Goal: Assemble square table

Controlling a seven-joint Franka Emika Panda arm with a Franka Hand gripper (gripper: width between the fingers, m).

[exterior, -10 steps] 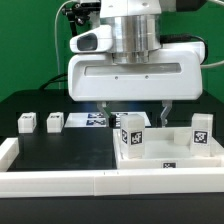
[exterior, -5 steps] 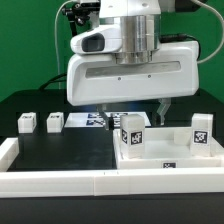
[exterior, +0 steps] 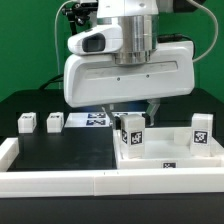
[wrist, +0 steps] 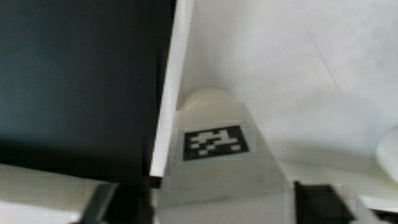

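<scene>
The white square table top point(exterior: 190, 158) lies at the exterior view's right on the black table. One tagged white leg point(exterior: 131, 135) stands upright at its near left corner, and a second leg point(exterior: 202, 130) stands at the right corner. My gripper point(exterior: 138, 112) hangs just above the first leg with a finger on each side of it, jaws open. In the wrist view that leg point(wrist: 214, 140) runs up between my fingertips point(wrist: 329, 205), with a dark gap on one side, over the table top point(wrist: 302, 80).
Two loose tagged legs point(exterior: 27, 122) point(exterior: 54, 123) lie at the exterior view's left. The marker board point(exterior: 92, 120) lies to the right of them. A long low white border rail point(exterior: 60, 180) runs along the front and left edge.
The hand has shifted a little toward the exterior view's left and turned. The legs and the table top have not moved.
</scene>
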